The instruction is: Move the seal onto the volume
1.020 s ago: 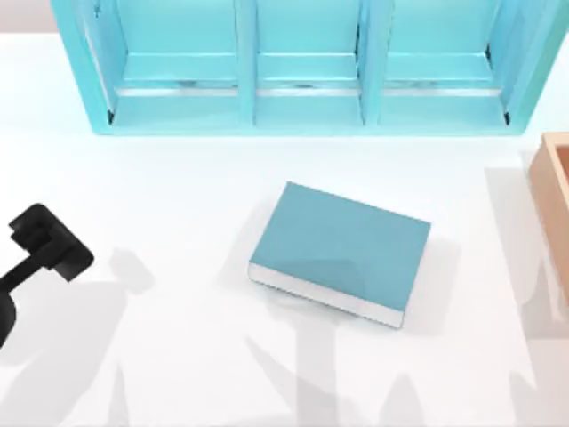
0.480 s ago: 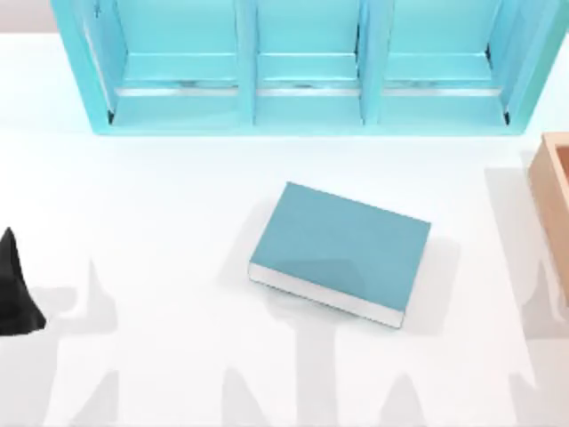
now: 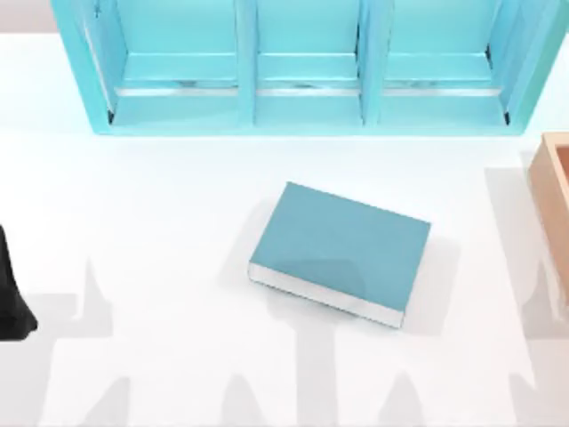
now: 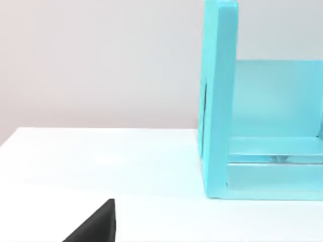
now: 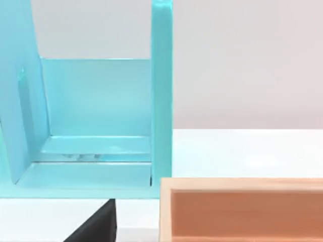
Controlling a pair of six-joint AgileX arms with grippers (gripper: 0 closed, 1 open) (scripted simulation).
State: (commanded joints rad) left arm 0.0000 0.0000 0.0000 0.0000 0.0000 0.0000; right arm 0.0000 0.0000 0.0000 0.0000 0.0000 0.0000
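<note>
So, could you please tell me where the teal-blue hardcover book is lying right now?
In the top view, the teal-blue hardcover book lies flat near the white table's middle, in front of the big teal shelf unit, left of the orange-brown wooden box.

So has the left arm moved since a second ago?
Yes. The left arm has pulled back toward the table's left edge, away from the unmoved volume.

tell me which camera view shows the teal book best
The top view: the book lies flat mid-table, its whole cover and white page edge visible. The left wrist view instead looks at the shelf unit and table; the right wrist view looks at the shelf and the wooden box.
</note>
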